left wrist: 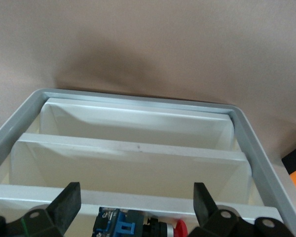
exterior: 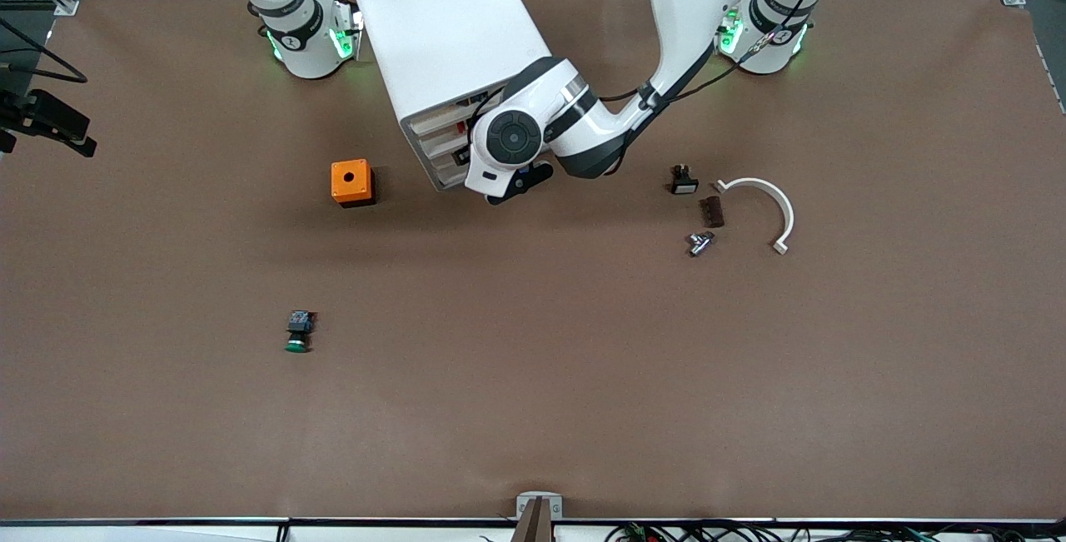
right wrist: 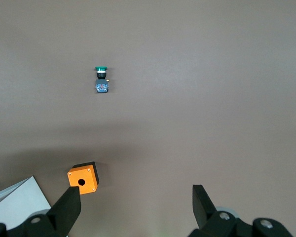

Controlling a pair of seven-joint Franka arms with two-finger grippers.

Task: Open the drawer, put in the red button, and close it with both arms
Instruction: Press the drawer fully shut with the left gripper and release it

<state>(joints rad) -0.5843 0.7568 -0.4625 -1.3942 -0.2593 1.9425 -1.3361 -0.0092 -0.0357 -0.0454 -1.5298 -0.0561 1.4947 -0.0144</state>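
Note:
The white cabinet [exterior: 441, 26] stands between the two arm bases, its drawer fronts [exterior: 440, 142] facing the front camera. My left arm's wrist [exterior: 512, 138] hangs over those fronts and hides the left gripper in the front view. In the left wrist view the left gripper [left wrist: 135, 193] is open just above the drawer [left wrist: 138, 202]. The red button [left wrist: 123, 228] lies on its side in that drawer, below the fingers and not touched. My right gripper [right wrist: 135, 193] is open and empty, high over the table near the orange box [right wrist: 83, 178]; it is at the left edge of the front view.
An orange box [exterior: 351, 182] with a hole sits beside the cabinet, toward the right arm's end. A green-capped button [exterior: 298, 332] lies nearer the front camera. A black part [exterior: 684, 181], brown block [exterior: 711, 211], metal piece [exterior: 700, 242] and white curved bracket [exterior: 770, 201] lie toward the left arm's end.

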